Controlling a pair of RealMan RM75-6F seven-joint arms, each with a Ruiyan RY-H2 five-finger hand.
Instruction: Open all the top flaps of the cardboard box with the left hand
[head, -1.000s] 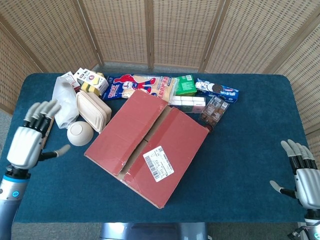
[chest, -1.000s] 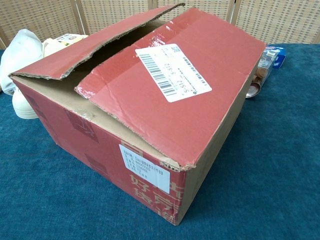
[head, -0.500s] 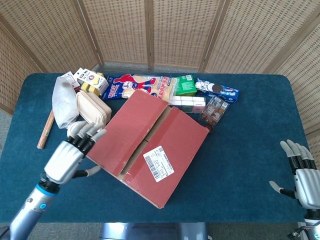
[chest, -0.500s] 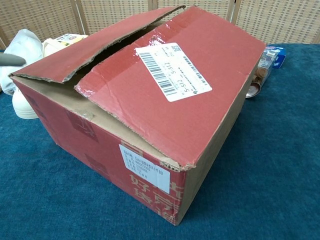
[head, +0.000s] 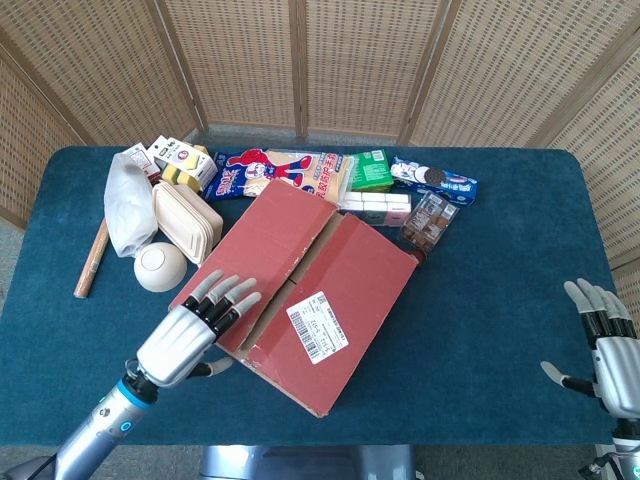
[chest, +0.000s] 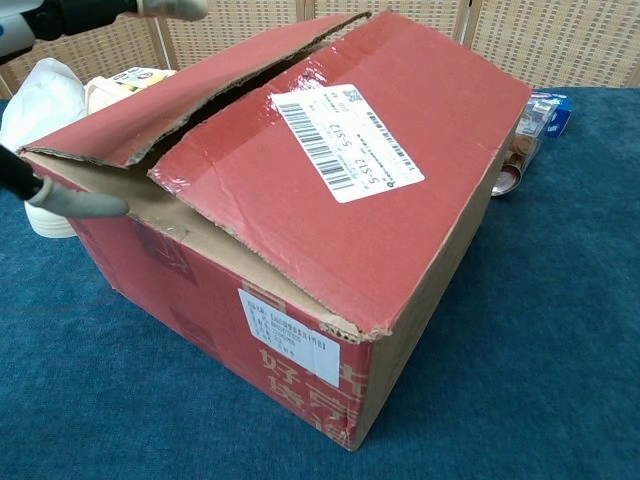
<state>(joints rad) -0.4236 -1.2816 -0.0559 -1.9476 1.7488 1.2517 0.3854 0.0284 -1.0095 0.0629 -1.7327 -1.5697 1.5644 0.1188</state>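
The left robot hand (head: 195, 330) hovers with its fingers spread over the near-left corner of the cardboard box (head: 300, 295), holding nothing; in the chest view only a fingertip by the box's left edge and part of the hand at the top-left corner show. The box sits near the middle of the blue desk (head: 490, 300), turned at an angle. Its two red top flaps are down, the left flap (chest: 190, 95) raised slightly along the centre seam, the right flap (chest: 400, 180) carrying a white barcode label (head: 317, 327).

Just left of the box lie a white bowl (head: 160, 267), a beige lidded container (head: 187, 220), a white plastic bag (head: 128, 203) and a wooden stick (head: 90, 260). Behind the box, close to its far edge, sit snack packets (head: 280, 172), a green carton (head: 372, 170), a blue biscuit pack (head: 433, 180) and a small clear box (head: 427, 220).

The right robot hand (head: 610, 345) rests apart at the desk's right edge, fingers spread and holding nothing.
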